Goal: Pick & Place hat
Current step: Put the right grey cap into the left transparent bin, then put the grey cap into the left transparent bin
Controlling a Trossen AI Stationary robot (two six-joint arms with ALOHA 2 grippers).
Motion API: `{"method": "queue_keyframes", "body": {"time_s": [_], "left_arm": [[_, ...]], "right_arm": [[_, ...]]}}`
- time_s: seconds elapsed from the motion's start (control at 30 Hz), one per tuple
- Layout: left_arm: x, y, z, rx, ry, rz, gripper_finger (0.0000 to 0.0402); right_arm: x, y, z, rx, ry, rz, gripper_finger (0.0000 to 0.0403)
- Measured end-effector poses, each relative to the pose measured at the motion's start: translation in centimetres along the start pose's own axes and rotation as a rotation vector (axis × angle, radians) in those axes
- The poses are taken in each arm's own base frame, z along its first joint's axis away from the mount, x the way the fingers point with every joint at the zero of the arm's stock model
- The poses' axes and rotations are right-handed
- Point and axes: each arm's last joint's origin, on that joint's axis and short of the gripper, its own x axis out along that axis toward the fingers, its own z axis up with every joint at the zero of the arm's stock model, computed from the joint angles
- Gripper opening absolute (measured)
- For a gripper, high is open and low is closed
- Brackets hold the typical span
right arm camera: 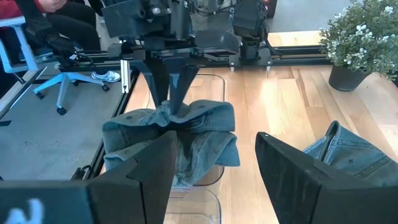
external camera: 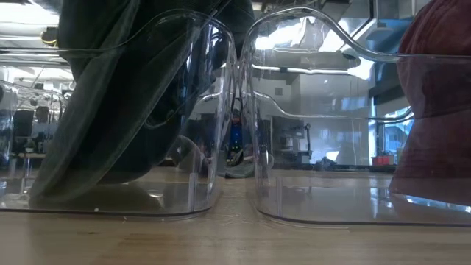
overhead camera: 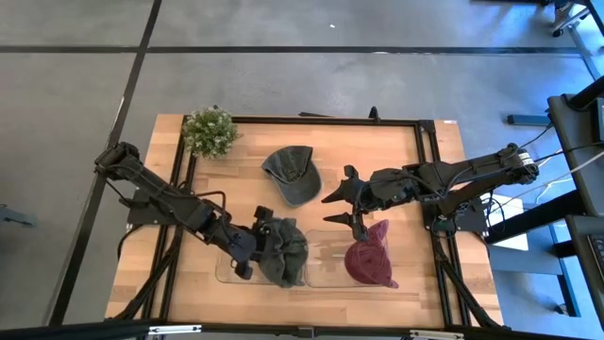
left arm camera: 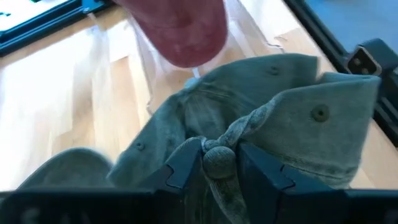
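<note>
Even bright light, blurred wrist foregrounds

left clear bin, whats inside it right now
A green hat hangs into the left clear bin, pinched by the left gripper. The cloth hides most of the bin floor beneath it.

Grey-green hat point(overhead camera: 283, 250); maroon hat point(overhead camera: 369, 262); third hat point(overhead camera: 291, 173) perhaps grey.

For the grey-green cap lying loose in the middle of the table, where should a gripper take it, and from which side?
Probably by the crown of the loose grey-green cap, from above. It lies flat and apart from the potted plant, with soft fabric that can bunch between the fingers. The open right gripper hovers nearest; the left gripper is shut on a second green cap over the left clear bin.
</note>
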Motion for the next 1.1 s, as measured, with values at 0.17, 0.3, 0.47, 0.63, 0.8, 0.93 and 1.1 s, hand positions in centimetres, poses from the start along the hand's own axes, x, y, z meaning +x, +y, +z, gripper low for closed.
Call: {"method": "queue_keyframes", "body": {"time_s": [0.17,0.3,0.47,0.63,0.8,0.93,1.1], "left_arm": [[0.0,0.2,0.0,-0.015,-0.003,0.054,0.0146],[0.0,0.2,0.2,0.001,-0.019,0.077,0.0182],[-1.2,0.8,0.4,0.039,-0.052,0.097,0.0197],[-3.8,2.4,0.8,-0.016,-0.131,0.115,0.0197],[-7.0,5.1,0.5,-0.147,-0.234,0.158,0.0195],[-7.4,6.9,-1.1,-0.241,-0.344,0.219,0.0196],[-7.2,9.4,-4.3,-0.378,-0.469,0.328,0.0195]], "right_arm": [[0.0,0.0,0.0,0.0,0.0,0.0,0.022],[0.0,0.0,0.0,-0.001,0.0,0.0,0.022],[0.0,0.0,0.0,-0.002,0.0,0.0,0.022],[0.0,-0.1,0.0,0.035,-0.009,-0.047,0.022],[0.0,-1.3,0.0,0.187,-0.038,-0.228,0.022],[0.2,-2.8,-0.4,0.255,0.007,-0.282,0.022],[1.7,-5.7,-1.9,0.337,0.078,-0.362,0.022]]}}
